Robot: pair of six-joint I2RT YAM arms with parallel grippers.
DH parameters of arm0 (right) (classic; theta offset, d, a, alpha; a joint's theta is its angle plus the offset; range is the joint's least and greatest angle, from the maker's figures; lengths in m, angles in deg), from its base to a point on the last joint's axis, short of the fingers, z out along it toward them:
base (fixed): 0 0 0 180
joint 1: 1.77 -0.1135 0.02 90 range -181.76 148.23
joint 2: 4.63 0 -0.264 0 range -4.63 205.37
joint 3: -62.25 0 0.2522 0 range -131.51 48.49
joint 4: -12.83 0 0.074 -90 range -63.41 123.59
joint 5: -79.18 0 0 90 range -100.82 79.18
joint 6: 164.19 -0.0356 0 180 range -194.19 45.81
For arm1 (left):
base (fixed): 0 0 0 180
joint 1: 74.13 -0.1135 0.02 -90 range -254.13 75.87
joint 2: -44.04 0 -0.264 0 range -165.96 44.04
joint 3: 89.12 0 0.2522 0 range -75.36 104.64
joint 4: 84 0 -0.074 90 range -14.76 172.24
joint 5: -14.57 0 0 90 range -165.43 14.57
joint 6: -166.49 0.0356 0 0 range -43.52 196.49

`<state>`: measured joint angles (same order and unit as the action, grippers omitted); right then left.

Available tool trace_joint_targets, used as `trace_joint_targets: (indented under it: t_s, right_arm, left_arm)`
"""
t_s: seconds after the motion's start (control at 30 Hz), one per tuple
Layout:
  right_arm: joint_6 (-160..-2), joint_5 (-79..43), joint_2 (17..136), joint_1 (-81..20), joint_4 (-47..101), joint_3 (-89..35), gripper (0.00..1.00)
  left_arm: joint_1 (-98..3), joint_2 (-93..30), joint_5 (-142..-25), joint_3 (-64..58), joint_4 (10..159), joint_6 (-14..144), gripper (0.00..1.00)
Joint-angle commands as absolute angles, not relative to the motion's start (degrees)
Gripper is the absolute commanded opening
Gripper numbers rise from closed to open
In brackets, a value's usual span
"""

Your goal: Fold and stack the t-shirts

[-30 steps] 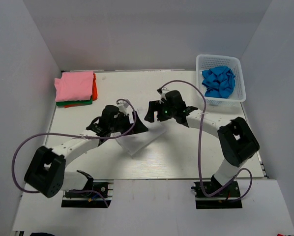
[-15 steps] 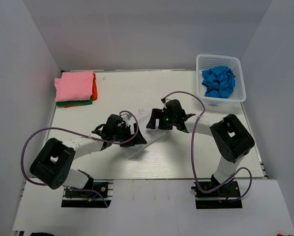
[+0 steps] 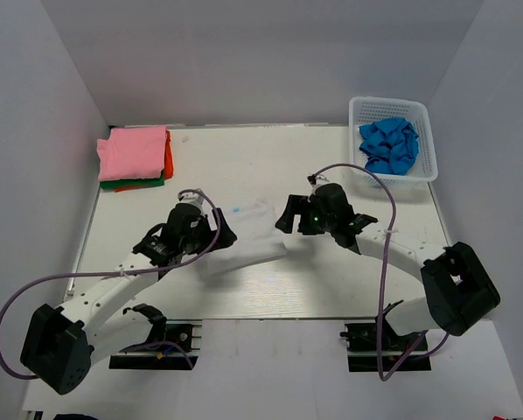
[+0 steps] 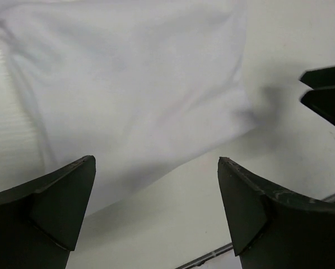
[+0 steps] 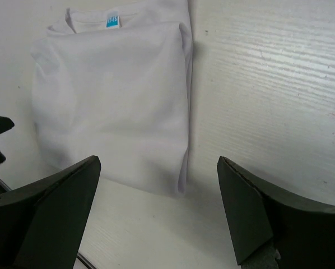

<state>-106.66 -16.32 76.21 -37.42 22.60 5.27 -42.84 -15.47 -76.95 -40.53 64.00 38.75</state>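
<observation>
Now, left gripper (image 3: 219, 234): fingers spread wide with nothing between them; its wrist view shows only cloth and bare table in the gap.
Right gripper (image 3: 286, 213): fingers also wide apart, holding nothing.
White shirt (image 3: 248, 236): folded into a flat rectangle on the table (image 3: 244, 157), lying between the two grippers and just ahead of each set of fingertips. Whether either gripper touches it, I cannot tell.
White shirt from the left wrist (image 4: 128, 84): smooth cloth fills the area ahead of the fingers, with one folded corner ahead and to the right. The other arm's dark fingertips show past that corner at the right edge.
White shirt from the right wrist (image 5: 111, 95): the whole fold lies ahead and slightly left of the fingers. Its long folded edge runs straight away from the gripper, and the collar is at the far end.
Tag (image 5: 112, 21): small and blue, inside the collar, at the end of the shirt farthest from the right gripper.
Pink shirt (image 3: 135, 151): folded, on top of a stack well apart from the left gripper, beyond it and to its left.
Red shirt (image 3: 169, 157): folded under the pink one, showing along the stack's right side.
Green shirt (image 3: 130, 185): between the pink and red ones, showing along the edge nearest the left gripper.
Basket (image 3: 393, 102): white mesh, well beyond the right gripper and to its right.
Blue shirt (image 3: 389, 145): crumpled inside the basket.
</observation>
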Motion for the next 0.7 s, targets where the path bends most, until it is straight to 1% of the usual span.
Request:
trace_joint_targets:
  t_s: [0.0, 0.07, 0.1, 0.2, 0.27, 0.4, 0.5, 0.6, 0.63, 0.67]
  right_arm:
    - [-105.8, -17.1, 74.3, -37.4, 20.5, 8.0, 0.90]
    - [-105.0, -17.4, 73.9, -37.4, 21.2, 8.0, 0.90]
    - [-104.9, -17.6, 73.4, -37.4, 21.6, 8.0, 0.90]
    - [-103.6, -16.9, 72.3, -37.4, 21.8, 8.3, 0.90]
    - [-103.3, -16.3, 71.9, -37.3, 21.9, 8.4, 0.90]
    - [-103.0, -16.9, 71.6, -37.4, 21.2, 8.1, 0.90]
    - [-102.9, -17.4, 71.7, -37.3, 21.5, 7.9, 0.90]
    - [-102.9, -17.7, 71.8, -37.2, 21.8, 7.8, 0.90]
    - [-102.8, -17.9, 71.7, -37.4, 21.7, 7.8, 0.90]
    - [-102.8, -17.8, 71.8, -37.2, 21.8, 7.9, 0.90]
  left_arm:
    - [-44.1, -13.7, -68.8, -43.7, 59.7, 34.7, 1.00]
    - [-44.1, -15.4, -64.0, -43.7, 57.6, 32.8, 1.00]
    - [-44.1, -16.6, -62.4, -41.5, 56.6, 32.3, 1.00]
    - [-44.1, -21.6, -60.9, -38.9, 55.3, 31.2, 1.00]
    - [-44.1, -23.5, -60.9, -38.9, 57.4, 31.2, 1.00]
    - [-44.1, -27.9, -55.1, -38.9, 58.8, 29.0, 1.00]
    - [-44.1, -32.5, -53.7, -38.0, 59.4, 29.0, 1.00]
    - [-44.1, -37.2, -55.6, -36.2, 60.1, 31.3, 0.92]
    - [-44.1, -38.1, -56.9, -35.5, 61.4, 32.3, 0.84]
    - [-44.1, -39.1, -57.5, -35.5, 62.4, 33.0, 0.81]
